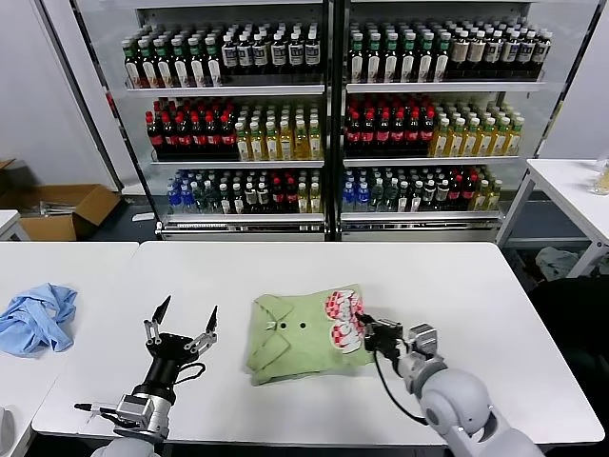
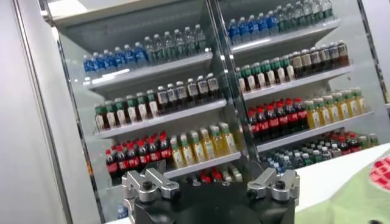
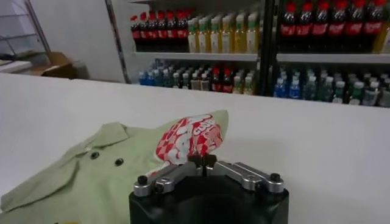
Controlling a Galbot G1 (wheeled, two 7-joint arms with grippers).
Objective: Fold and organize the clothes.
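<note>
The light green polo shirt [image 1: 290, 343] lies folded near the middle of the white table [image 1: 457, 286], collar to the left and its red-and-white checkered graphic [image 1: 341, 319] at the right edge. My right gripper [image 1: 363, 322] is at that right edge, shut on the fabric by the graphic, which stands lifted in a fold in the right wrist view [image 3: 201, 161]. The shirt's collar and dark buttons show there too [image 3: 91, 176]. My left gripper [image 1: 188, 310] is open and empty, fingers pointing level toward the shelves, left of the shirt. A corner of the shirt shows in the left wrist view [image 2: 359, 204].
A crumpled light blue cloth [image 1: 38, 319] lies on the adjoining table at the far left. Glass-fronted shelves of bottles [image 1: 324, 114] stand behind the table. A cardboard box [image 1: 67, 208] sits on the floor at back left; another white table [image 1: 571, 190] is at the right.
</note>
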